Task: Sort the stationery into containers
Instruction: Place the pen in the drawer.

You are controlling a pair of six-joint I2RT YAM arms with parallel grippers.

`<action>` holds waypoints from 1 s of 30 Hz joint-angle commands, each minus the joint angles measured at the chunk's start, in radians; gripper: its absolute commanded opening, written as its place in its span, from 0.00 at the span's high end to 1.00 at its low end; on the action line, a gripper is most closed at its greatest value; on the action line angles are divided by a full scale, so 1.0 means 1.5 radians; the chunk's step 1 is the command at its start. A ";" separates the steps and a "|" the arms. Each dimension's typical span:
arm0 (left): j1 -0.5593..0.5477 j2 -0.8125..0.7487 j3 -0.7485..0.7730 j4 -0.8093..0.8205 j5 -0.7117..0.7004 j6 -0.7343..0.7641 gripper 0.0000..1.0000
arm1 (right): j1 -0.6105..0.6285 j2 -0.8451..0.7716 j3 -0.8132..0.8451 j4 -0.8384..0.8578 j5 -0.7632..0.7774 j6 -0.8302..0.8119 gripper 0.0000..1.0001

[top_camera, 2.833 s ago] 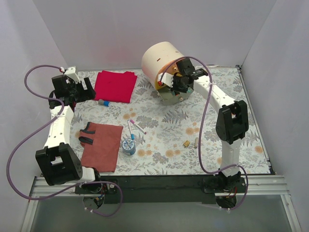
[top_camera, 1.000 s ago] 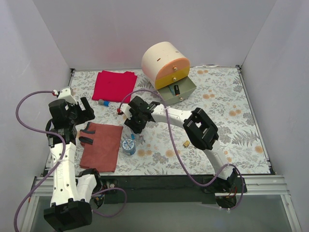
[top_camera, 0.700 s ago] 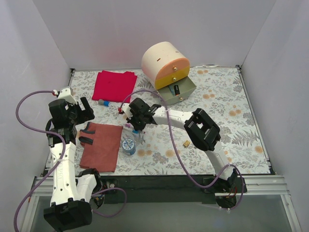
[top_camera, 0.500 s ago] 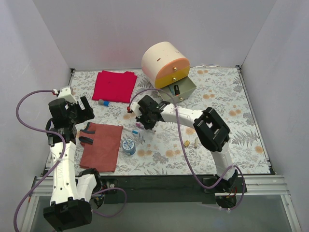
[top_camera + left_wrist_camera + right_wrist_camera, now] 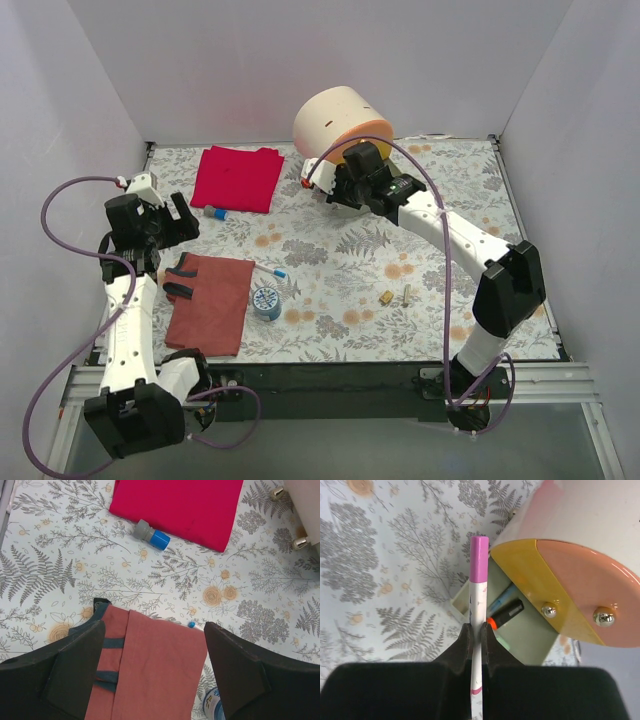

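Observation:
My right gripper (image 5: 475, 632) is shut on a white pen with a pink cap (image 5: 480, 575) and holds it over the open olive green drawer (image 5: 525, 635). A black-and-orange highlighter (image 5: 507, 612) and a teal pen (image 5: 501, 597) lie in that drawer. The yellow drawer (image 5: 530, 575) and orange drawer (image 5: 585, 575) above it are closed. In the top view the right gripper (image 5: 350, 185) stands in front of the cream cabinet (image 5: 335, 115). My left gripper (image 5: 155, 675) is open and empty above the rust-brown cloth (image 5: 150, 670). A tape roll (image 5: 266, 301), a blue-tipped pen (image 5: 268, 269) and two tan blocks (image 5: 385, 297) lie on the table.
A red folded cloth (image 5: 238, 177) lies at the back left, with a grey-and-blue cap (image 5: 214, 212) at its front edge. The rust-brown cloth (image 5: 212, 300) lies at the front left. White walls close in the table on three sides.
My right gripper took the pink-capped pen from beside the tape roll and carried it back right to the open olive drawer. My left arm shifted slightly toward the front.

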 commanded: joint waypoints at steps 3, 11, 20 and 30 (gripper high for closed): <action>0.004 0.041 0.056 0.024 0.007 0.005 0.19 | -0.036 0.064 0.002 0.072 0.059 -0.137 0.99; 0.003 0.048 0.065 0.018 0.003 0.009 0.19 | -0.078 0.129 0.038 0.114 0.071 -0.177 0.91; 0.003 0.036 0.056 0.004 -0.004 0.017 0.19 | -0.077 0.094 0.070 0.078 0.032 -0.090 0.36; 0.003 0.037 0.004 0.014 -0.020 -0.005 0.19 | 0.006 0.124 0.096 -0.107 -0.316 0.286 0.41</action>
